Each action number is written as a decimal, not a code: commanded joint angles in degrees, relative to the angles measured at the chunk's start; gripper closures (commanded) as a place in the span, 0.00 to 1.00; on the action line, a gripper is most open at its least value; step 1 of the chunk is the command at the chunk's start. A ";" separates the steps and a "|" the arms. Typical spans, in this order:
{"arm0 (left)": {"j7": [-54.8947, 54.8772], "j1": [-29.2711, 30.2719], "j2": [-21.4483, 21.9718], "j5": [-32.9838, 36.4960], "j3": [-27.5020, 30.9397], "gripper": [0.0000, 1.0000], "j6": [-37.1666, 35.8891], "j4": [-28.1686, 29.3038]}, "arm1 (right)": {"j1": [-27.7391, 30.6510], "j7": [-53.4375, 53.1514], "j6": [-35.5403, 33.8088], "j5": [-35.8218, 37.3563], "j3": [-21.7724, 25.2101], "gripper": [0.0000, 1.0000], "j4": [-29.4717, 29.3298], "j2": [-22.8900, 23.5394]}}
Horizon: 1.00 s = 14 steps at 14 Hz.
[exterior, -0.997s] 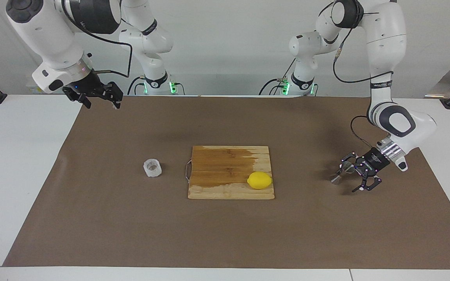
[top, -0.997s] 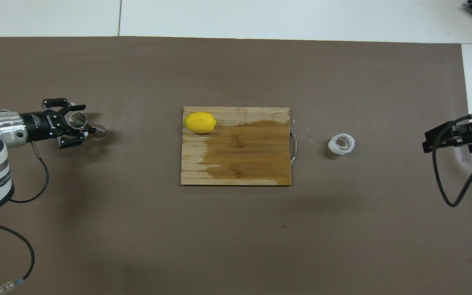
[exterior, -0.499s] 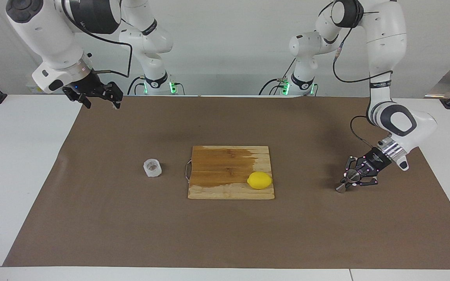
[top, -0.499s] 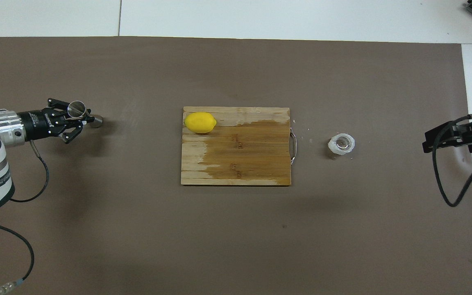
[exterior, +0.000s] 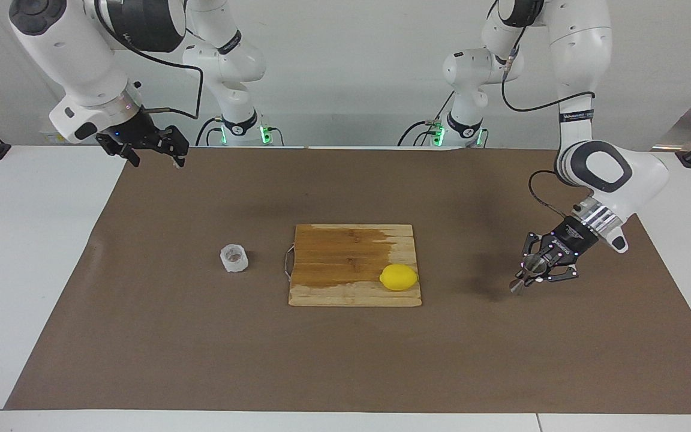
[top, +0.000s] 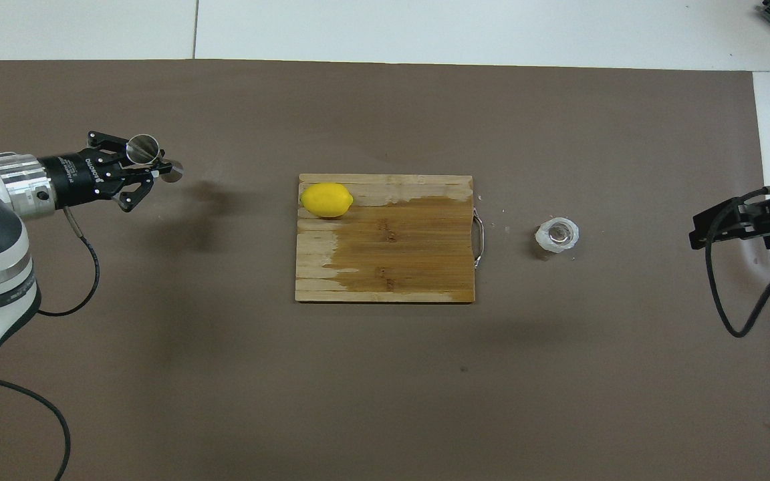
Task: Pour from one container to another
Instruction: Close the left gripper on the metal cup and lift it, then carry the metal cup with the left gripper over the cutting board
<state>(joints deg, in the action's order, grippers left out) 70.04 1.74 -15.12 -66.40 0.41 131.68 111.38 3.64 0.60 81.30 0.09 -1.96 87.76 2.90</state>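
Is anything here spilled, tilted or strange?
Two things stand out. The cutting board has a large dark patch that looks wet, beside the lemon. The jigger is tilted in the shut left gripper, not upright. The glass cup stands upright; no puddle around it.

You get even, fairly bright light from above in both views, with no hard-edged shadows. Soft, blurred shadows lie on the brown mat (exterior: pixel 201 360): a faint dark patch beside the jigger (exterior: pixel 523 277) toward the cutting board (exterior: pixel 351 288) in the facing view, and wide, diffuse smudges near the board in the overhead view. The white table (exterior: pixel 21 270) reads bright but not blown out. You see small glints on the jigger's steel rim (top: pixel 144 148) and on the glass cup (top: pixel 558 234). Green indicator lights glow at the arm bases. Focus is acceptable across both views, and straight edges stay straight toward the borders.
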 commanded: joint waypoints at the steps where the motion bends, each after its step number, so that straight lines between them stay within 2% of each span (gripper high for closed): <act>1: 2.20 -4.44 2.98 -2.59 0.56 1.00 1.91 1.74 | 0.93 1.07 -0.18 -1.49 -0.42 0.00 0.75 -0.79; 2: 2.20 -5.16 3.25 -3.55 0.38 1.00 1.91 1.74 | 0.93 1.07 -0.18 -1.49 -0.42 0.00 0.66 -0.79; 4: 2.20 -6.91 3.25 -10.65 -0.49 1.00 1.56 0.69 | 0.93 1.07 -0.18 -1.49 -0.42 0.00 0.66 -0.79; 6: 2.11 -11.03 3.08 -13.65 -0.76 1.00 2.08 -0.46 | 0.93 1.16 -0.18 -1.49 -0.42 0.00 0.66 -0.79; 7: 2.29 -13.23 3.16 -16.54 -0.76 1.00 3.92 -0.29 | 0.93 1.08 -0.18 -1.49 -0.42 0.00 0.66 -0.79; 9: 2.64 -19.54 3.34 -18.40 -1.11 1.00 12.16 0.07 | 0.93 1.16 -0.18 -1.49 -0.41 0.00 0.66 -0.79; 11: 2.38 -25.44 2.82 -24.80 -1.20 1.00 19.98 -0.20 | 0.93 1.07 -0.18 -1.49 -0.33 0.00 0.66 -0.79; 14: 2.55 -28.37 2.55 -29.55 -1.29 1.00 24.66 0.07 | 0.93 1.07 -0.18 -1.49 -0.42 0.00 0.66 -0.79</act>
<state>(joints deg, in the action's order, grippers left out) 72.08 -25.90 -12.76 -92.79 -1.66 154.29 111.06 3.64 0.60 81.30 0.09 -1.96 87.76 2.90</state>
